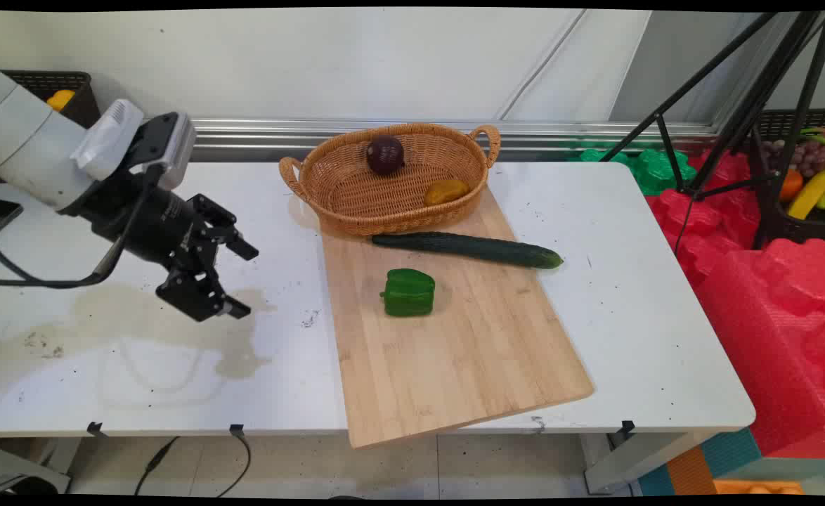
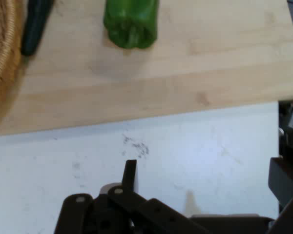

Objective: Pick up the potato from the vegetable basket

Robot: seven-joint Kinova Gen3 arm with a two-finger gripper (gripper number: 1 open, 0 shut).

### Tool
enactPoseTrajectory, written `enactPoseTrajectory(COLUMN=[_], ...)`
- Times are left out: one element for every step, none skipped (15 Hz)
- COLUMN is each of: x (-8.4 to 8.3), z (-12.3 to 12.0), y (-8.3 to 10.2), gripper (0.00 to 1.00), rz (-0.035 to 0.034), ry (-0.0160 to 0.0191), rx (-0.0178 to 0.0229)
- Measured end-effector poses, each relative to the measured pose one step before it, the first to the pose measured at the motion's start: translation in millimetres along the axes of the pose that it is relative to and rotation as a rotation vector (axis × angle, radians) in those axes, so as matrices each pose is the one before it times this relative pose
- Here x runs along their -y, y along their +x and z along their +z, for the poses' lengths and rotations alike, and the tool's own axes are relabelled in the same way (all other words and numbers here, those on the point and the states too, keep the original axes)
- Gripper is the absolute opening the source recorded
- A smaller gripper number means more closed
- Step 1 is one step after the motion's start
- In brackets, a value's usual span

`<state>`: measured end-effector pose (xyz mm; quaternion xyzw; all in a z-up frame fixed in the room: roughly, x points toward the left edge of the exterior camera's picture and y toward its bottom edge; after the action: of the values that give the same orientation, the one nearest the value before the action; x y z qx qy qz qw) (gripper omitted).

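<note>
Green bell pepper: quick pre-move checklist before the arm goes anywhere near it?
1. End effector empty and open: ok, fingers spread with nothing between them.
2. Green bell pepper in view in both cameras: ok, lying on the wooden cutting board.
3. Space round the pepper: ok, the cucumber lies apart, on its basket side.
4. Path from end effector to pepper: ok, only bare white table and board between them.
5. Wicker basket out of the way: ok, at the board's far end, holding a red onion and a yellow item.
6. Board lies flat: cannot tell; its near corner overhangs the table edge.
</note>
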<state>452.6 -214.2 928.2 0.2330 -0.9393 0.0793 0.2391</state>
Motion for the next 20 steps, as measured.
enactPoseTrajectory(x=[2.34, 1.75, 5.52, 3.05, 6.11, 5.24, 5.54, 6.32, 8.10, 11.46, 8.76, 6.96, 6.93, 5.44, 7.73, 6.12, 4.59, 6.58, 5.21, 4.90], z=[-0.61, -0.38, -0.63, -0.11, 0.30, 0.61, 1.17, 1.66, 2.90, 5.37, 5.40, 5.53, 6.37, 5.56, 9.18, 7.74, 6.67, 9.63, 8.56, 8.79], y=[3.22, 2.82, 8.81, 4.85, 9.49, 7.62, 7.85, 8.37, 10.35, 13.59, 10.92, 8.65, 8.89, 7.10, 10.09, 7.91, 6.27, 8.85, 7.23, 7.07], gripper=[1.00, 1.00, 1.00, 1.00, 1.00, 1.00, 1.00, 1.00, 1.00, 1.00, 1.00, 1.00, 1.00, 1.00, 1.00, 1.00, 1.00, 1.00, 1.00, 1.00], rz=[-0.00493, -0.00385, -0.00690, -0.00301, -0.00491, -0.00329, -0.00489, -0.00555, -0.00854, -0.01371, -0.00903, -0.00824, -0.00730, -0.00656, -0.01083, -0.00908, -0.00637, -0.00997, -0.00744, -0.00560], ry=[0.00637, 0.00515, 0.01505, 0.00823, 0.01471, 0.01184, 0.01182, 0.01311, 0.01531, 0.02056, 0.01474, 0.00960, 0.00830, 0.00538, 0.00635, 0.00481, 0.00338, 0.00510, 0.00384, 0.00305], rx=[-0.00892, -0.00800, -0.02090, -0.01059, -0.01987, -0.01597, -0.01608, -0.01591, -0.01906, -0.02241, -0.01682, -0.01088, -0.00945, -0.00648, -0.00604, -0.00299, -0.00050, 0.00024, 0.00198, 0.00354])
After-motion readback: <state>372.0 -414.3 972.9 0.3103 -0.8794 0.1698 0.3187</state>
